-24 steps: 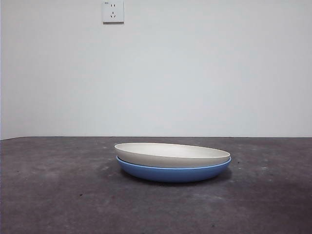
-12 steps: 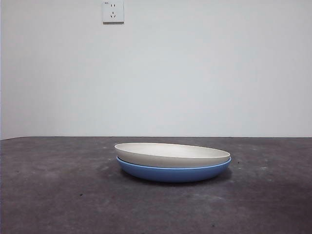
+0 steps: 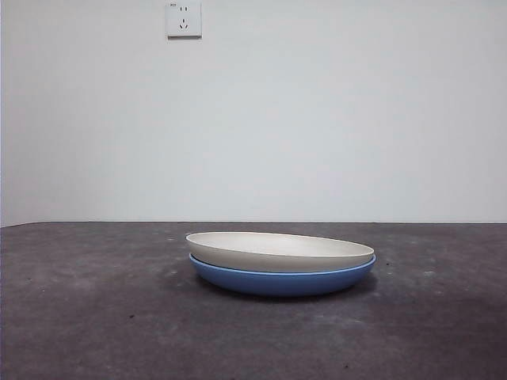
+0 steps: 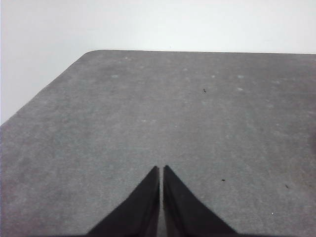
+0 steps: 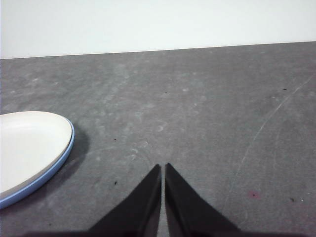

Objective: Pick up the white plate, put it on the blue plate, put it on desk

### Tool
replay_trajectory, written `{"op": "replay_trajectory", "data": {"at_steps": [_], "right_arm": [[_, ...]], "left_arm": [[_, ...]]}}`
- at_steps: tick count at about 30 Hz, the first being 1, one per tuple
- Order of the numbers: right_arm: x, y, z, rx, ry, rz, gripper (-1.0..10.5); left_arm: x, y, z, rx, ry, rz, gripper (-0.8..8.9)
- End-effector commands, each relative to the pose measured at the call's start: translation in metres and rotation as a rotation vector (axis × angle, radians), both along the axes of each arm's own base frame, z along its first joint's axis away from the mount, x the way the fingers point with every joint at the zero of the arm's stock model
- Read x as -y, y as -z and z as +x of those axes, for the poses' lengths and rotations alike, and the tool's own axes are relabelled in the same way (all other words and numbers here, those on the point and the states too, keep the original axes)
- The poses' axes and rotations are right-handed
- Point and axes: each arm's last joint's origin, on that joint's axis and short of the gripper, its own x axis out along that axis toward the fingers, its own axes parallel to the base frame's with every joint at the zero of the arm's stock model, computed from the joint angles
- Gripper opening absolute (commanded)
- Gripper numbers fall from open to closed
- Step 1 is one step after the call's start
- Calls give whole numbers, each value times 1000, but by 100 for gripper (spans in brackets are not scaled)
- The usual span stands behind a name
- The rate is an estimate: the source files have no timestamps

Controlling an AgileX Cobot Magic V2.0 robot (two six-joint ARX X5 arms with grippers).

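White plate [image 3: 280, 250] nested on blue plate [image 3: 282, 280] | we note left gripper [image 4: 161, 170], right gripper [image 5: 163, 169] both closed, empty, over desk [image 3: 87, 309].

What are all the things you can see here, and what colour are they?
white plate: one, cream-white, stacked right on top of the blue plate, in the middle of the desk.
blue plate: one, medium blue, flat on the desk under the white plate.
desk: one, dark grey-brown and scuffed, under everything.
wall socket: one, white, high on the pale wall behind.
left end effector: one, black, jaws shut, over bare desk with no plate in its view.
right end effector: one, black, jaws shut, over the desk beside the plates, not touching them.
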Motion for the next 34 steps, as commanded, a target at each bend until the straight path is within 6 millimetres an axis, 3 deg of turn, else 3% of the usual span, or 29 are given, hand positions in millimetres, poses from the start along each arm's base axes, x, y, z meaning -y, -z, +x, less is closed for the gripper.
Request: {"op": "replay_trajectory", "data": {"at_steps": [1,34], "right_arm": [[0,2,0,1,2,13,8],[0,2,0,1,2,14,8]], "left_arm": [[0,7,1,-23,-8,-45,13],[0,7,1,-21,-15,-84,13]]}}
